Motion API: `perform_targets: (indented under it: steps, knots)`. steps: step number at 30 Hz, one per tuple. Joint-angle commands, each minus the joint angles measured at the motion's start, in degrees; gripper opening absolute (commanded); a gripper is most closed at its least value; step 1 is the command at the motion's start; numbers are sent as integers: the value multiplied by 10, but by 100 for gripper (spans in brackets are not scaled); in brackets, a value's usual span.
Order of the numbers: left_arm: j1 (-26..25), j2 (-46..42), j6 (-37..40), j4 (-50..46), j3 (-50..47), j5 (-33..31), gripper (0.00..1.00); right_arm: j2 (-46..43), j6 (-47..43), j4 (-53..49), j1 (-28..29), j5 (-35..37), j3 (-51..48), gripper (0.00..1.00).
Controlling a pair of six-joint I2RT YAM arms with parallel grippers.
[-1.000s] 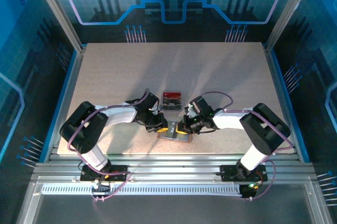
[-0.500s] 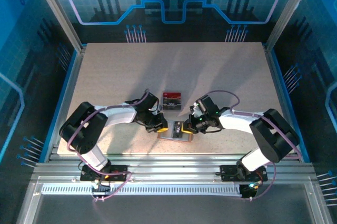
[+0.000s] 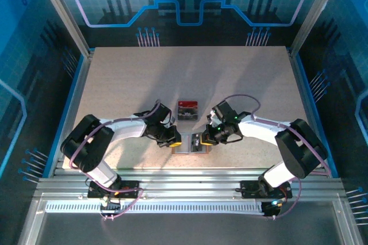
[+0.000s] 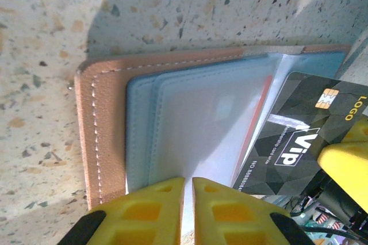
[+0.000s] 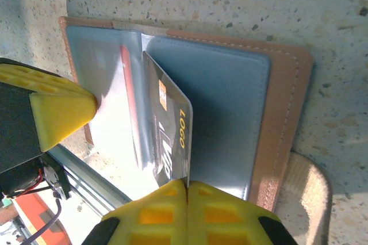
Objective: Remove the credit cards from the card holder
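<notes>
where stitched salmon holder (image 5: 286, 113) gapes — glossy black card (image 5: 171, 136) tilts.

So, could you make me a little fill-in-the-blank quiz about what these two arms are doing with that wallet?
1. The right gripper pinches a ____ card marked VIP.
2. The card holder lies ____ on the table.
3. A second card tucked in a pocket shows a ____ edge.
4. The left gripper clamps the holder's pocket with ____ fingers.
Missing words: black, open, red, yellow.
</notes>
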Motion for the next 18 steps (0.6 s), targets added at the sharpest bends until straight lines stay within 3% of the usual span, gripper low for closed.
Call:
perform_targets:
  steps: [1, 7, 12, 18]
  knots:
    - [-4, -9, -12, -24, -11, -16, 13, -3, -15, -30, -5, 8, 13, 0]
    - [-4, -7, -13, -21, -4, -13, 13, 25, -7, -11, 15, -5, 32, 0]
    - [-4, -8, -11, -20, -3, -13, 13, 40, 12, 8, 30, -9, 44, 12]
    - [-4, -8, -10, -18, -2, -11, 13, 25, 24, 4, 36, 7, 41, 18]
